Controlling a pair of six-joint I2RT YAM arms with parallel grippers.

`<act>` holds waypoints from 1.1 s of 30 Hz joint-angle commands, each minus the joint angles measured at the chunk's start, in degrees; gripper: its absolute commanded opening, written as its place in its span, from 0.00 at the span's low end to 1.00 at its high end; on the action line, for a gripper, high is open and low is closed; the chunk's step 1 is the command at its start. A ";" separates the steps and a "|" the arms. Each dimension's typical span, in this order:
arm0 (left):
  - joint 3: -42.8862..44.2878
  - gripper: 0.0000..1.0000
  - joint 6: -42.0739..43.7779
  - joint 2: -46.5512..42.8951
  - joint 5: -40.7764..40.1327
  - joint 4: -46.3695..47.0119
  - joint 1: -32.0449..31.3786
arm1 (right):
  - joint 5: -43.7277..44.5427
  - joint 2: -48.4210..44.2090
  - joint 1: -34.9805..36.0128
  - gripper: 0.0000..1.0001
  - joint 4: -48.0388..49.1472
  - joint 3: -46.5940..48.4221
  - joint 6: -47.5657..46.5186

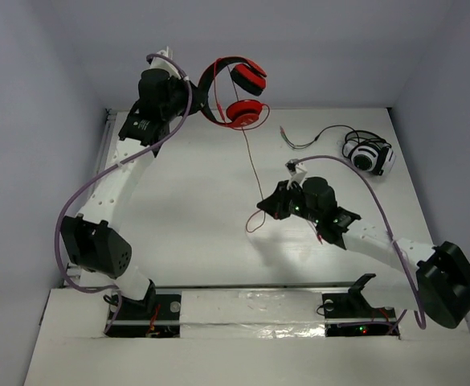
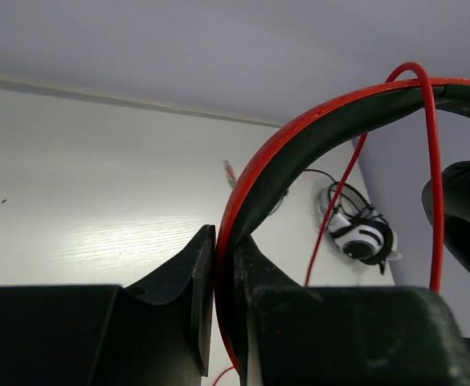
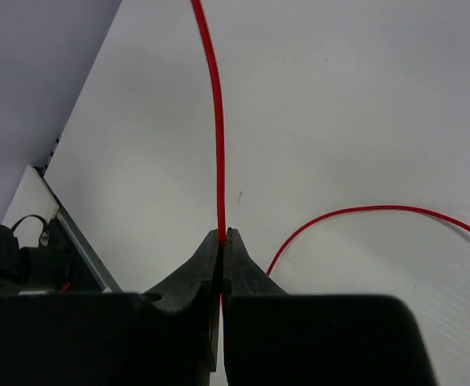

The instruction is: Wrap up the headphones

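This looks like a robot laboratory cell: a white table (image 1: 202,233) closed in by plain grey walls (image 1: 339,56), the left arm (image 1: 130,183) and right arm (image 1: 371,237) bolted at its near edge.

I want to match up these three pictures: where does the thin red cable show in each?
Top external: the red cable hangs mid-picture from the red headphones to the right claw.
Left wrist: right side, looped over the headband.
Right wrist: centre, running down into the claw.
Shared landmark: white-and-black headphones, top and left wrist only.
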 commanded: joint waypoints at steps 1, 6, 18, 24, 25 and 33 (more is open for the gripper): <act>-1.43 0.00 -0.68 -1.36 -7.04 5.98 -0.62 | 0.88 -2.78 2.24 0.00 -4.19 1.28 -1.03; -3.63 0.00 2.13 -1.01 -20.66 6.59 -5.28 | -1.13 -3.75 6.20 0.00 -10.09 5.68 -1.91; -12.67 0.00 8.90 0.14 -39.04 7.30 -15.21 | -2.65 -10.77 9.64 0.00 -19.75 14.29 -2.78; -23.05 0.00 9.69 -2.85 -42.38 7.04 -18.73 | 2.02 -11.49 9.64 0.00 -27.23 20.80 -5.60; -24.54 0.00 10.04 -2.85 -42.56 6.51 -19.43 | 2.20 -11.05 9.64 0.00 -28.63 21.68 -6.56; -27.54 0.00 14.87 -3.29 -37.90 2.83 -25.75 | 11.24 -5.25 9.64 0.00 -37.07 30.54 -13.59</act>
